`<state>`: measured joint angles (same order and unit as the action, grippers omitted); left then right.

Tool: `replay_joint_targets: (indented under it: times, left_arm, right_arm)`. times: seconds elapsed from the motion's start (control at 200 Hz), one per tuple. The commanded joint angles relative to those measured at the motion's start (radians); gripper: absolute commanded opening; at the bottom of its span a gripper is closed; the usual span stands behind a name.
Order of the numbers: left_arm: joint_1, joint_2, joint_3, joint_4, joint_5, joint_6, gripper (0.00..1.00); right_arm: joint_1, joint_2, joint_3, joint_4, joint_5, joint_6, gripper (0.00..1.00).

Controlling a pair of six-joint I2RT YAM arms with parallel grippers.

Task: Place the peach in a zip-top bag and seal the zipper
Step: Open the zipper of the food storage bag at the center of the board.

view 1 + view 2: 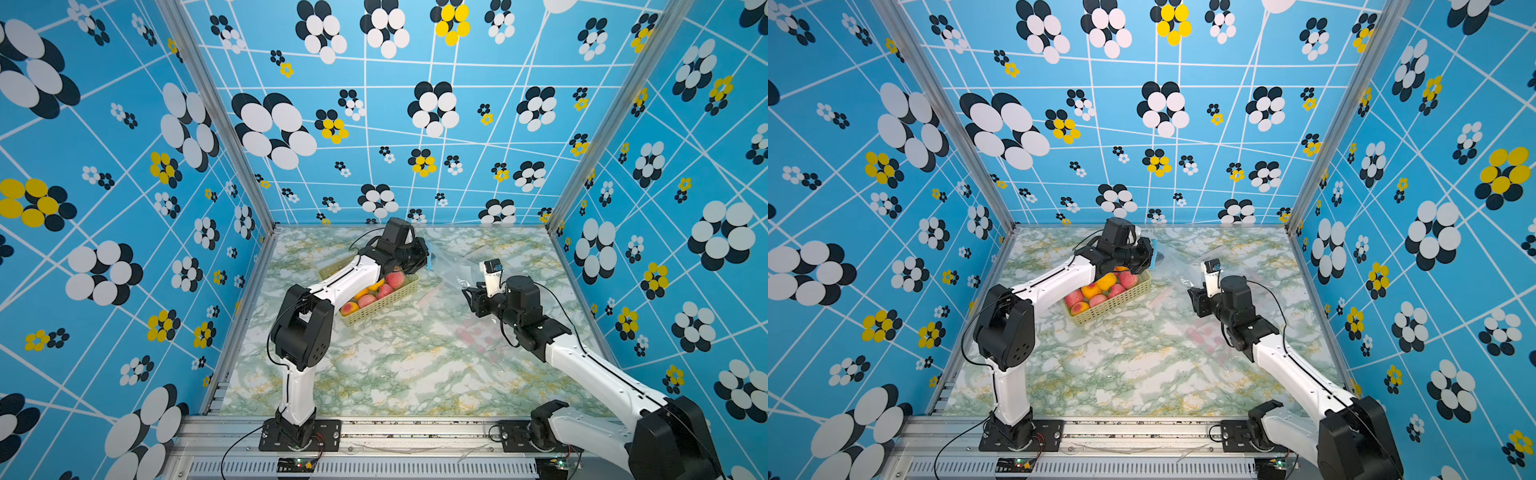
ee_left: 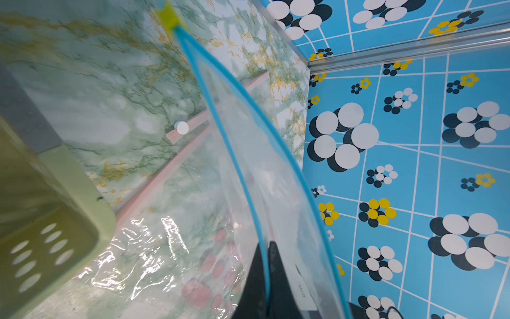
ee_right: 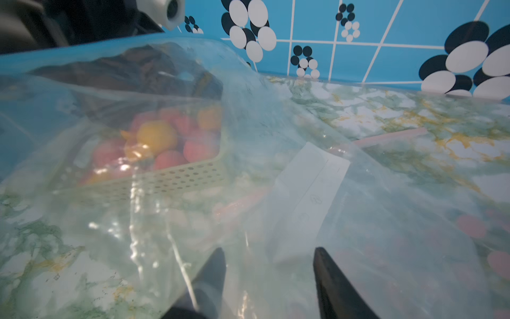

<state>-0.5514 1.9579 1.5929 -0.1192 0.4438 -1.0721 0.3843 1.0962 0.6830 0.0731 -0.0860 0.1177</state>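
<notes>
Several pink and orange peaches [image 1: 395,279] [image 1: 1116,289] lie in a pale green basket [image 1: 380,306] [image 1: 1113,305], partly under my left arm. The clear zip-top bag [image 1: 453,266] [image 3: 276,132] hangs between the two grippers. It has a blue zipper [image 2: 234,154] with a yellow slider [image 2: 167,15] at its end. My left gripper [image 1: 428,259] [image 2: 266,244] is shut on the blue zipper edge, just beyond the basket. My right gripper [image 1: 469,297] [image 3: 269,251] stands open, with bag film draped across its fingers [image 3: 328,273].
A second clear bag [image 1: 473,336] with red print lies flat under the right arm. Its pink zipper [image 2: 193,121] carries a white slider [image 2: 181,127]. The basket corner [image 2: 69,193] is close beside the left gripper. Patterned walls enclose the marble table [image 1: 395,374].
</notes>
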Motion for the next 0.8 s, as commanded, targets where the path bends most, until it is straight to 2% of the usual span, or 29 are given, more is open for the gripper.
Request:
replay_joint_targets:
  times: [0.0, 0.245, 0.29, 0.37, 0.57, 0.795]
  left_arm:
    - [-0.001, -0.043, 0.007, -0.009, -0.044, 0.103, 0.0]
    - [-0.013, -0.103, -0.015, 0.01, -0.124, 0.279, 0.0]
    - [-0.013, -0.129, -0.017, 0.02, -0.128, 0.303, 0.0]
    - [-0.017, -0.135, -0.009, 0.03, -0.116, 0.339, 0.0]
    - [-0.048, -0.154, -0.043, 0.062, -0.115, 0.409, 0.0]
    - [-0.052, -0.184, -0.16, 0.179, -0.122, 0.364, 0.0]
  right_arm:
    - [0.007, -0.075, 0.11, -0.188, -0.035, 0.161, 0.65]
    - [0.007, -0.117, 0.301, -0.38, -0.027, 0.327, 0.7]
    - [0.007, -0.113, 0.331, -0.402, -0.017, 0.349, 0.74]
    - [0.007, -0.091, 0.395, -0.459, 0.008, 0.369, 0.74]
    - [0.008, 0.034, 0.564, -0.602, 0.017, 0.415, 0.69]
    - [0.008, 0.234, 0.768, -0.724, 0.06, 0.39, 0.64]
